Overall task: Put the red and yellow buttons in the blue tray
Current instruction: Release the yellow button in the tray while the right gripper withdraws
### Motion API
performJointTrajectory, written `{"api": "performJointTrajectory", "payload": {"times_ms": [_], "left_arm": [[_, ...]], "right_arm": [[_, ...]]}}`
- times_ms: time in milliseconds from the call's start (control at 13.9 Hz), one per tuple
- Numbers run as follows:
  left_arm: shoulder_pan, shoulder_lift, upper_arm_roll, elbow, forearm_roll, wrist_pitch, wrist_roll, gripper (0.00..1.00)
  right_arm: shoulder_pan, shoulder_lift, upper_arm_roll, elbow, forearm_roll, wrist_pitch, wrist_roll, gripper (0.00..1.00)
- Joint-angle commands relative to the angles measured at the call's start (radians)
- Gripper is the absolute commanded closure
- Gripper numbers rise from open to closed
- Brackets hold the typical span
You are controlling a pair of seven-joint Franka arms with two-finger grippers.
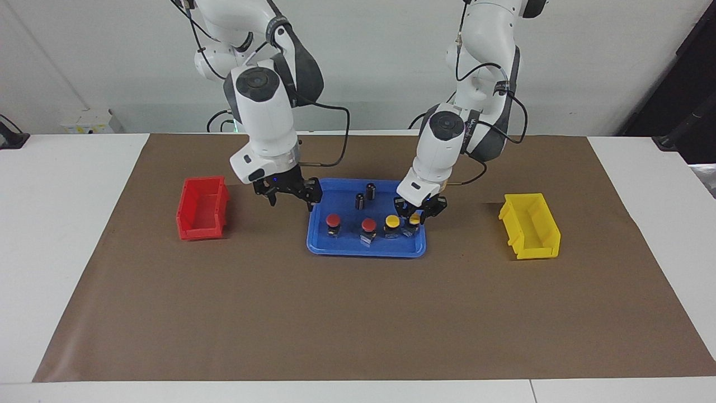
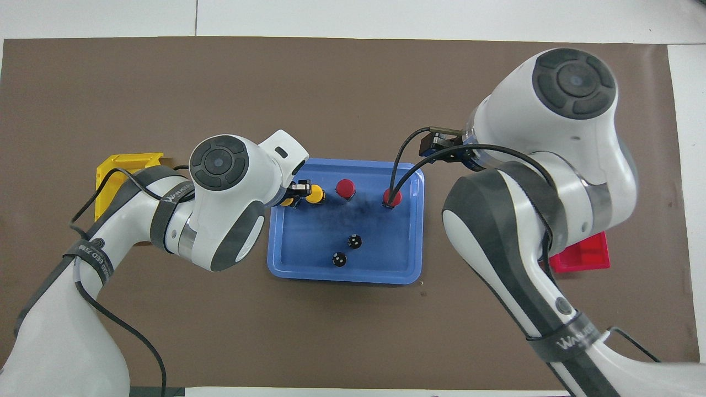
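Observation:
The blue tray [image 1: 366, 247] [image 2: 300, 259] lies mid-table. In it stand two red buttons [image 1: 333, 220] [image 1: 368, 225] and a yellow button [image 1: 392, 221], in a row. A second yellow button [image 1: 414, 219] stands beside them at the tray's end toward the left arm. My left gripper [image 1: 415, 215] is low over it, fingers shut on its cap; in the overhead view [image 2: 293, 196] that button is mostly hidden. My right gripper [image 1: 291, 200] hangs open and empty above the tray's edge toward the right arm; the overhead view shows it beside the arm's wrist.
Two dark capless cylinders [image 1: 359, 200] [image 1: 370, 190] stand in the tray nearer the robots. A small red bin [image 1: 202, 208] sits toward the right arm's end, a small yellow bin [image 1: 530, 225] toward the left arm's end. Brown paper [image 1: 358, 313] covers the table.

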Motion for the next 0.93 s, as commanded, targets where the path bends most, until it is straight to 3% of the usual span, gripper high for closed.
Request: {"api": "performJointTrajectory", "payload": {"times_ms": [0, 72, 144, 359, 503, 646, 718, 790, 862], "left_arm": [[-0.018, -0.012, 0.017, -0.021, -0.021, 0.021, -0.007, 0.57], [-0.018, -0.012, 0.017, -0.020, -0.021, 0.021, -0.008, 0.43], [-0.018, -0.012, 0.019, -0.017, -0.021, 0.017, -0.008, 0.38], [-0.018, -0.017, 0.019, -0.010, -0.021, 0.007, -0.010, 0.31], [-0.008, -0.024, 0.019, 0.011, -0.021, -0.023, -0.008, 0.30], [0.004, -0.050, 0.031, 0.074, -0.021, -0.133, 0.002, 0.30], [0.037, -0.058, 0.031, 0.124, -0.013, -0.228, 0.005, 0.22], [0.056, -0.058, 0.031, 0.185, 0.000, -0.346, 0.019, 0.07], [0.064, -0.058, 0.033, 0.231, 0.026, -0.438, 0.042, 0.00]], "right_arm": [[-0.090, 0.000, 0.010, 0.092, 0.006, -0.111, -0.102, 0.00], [-0.124, -0.020, 0.010, 0.098, 0.007, -0.132, -0.140, 0.00], [-0.167, -0.046, 0.010, 0.096, 0.009, -0.163, -0.189, 0.00], [-0.282, -0.085, 0.008, 0.101, 0.009, -0.235, -0.345, 0.00], [-0.368, -0.085, 0.008, 0.160, 0.009, -0.321, -0.465, 0.00], [-0.409, -0.085, -0.002, 0.182, 0.000, -0.359, -0.580, 0.00], [-0.393, -0.088, -0.071, 0.176, -0.003, -0.362, -0.615, 0.00], [-0.359, -0.092, -0.132, 0.167, -0.002, -0.366, -0.645, 0.00], [-0.353, -0.100, -0.163, 0.156, -0.003, -0.363, -0.678, 0.00]]}}
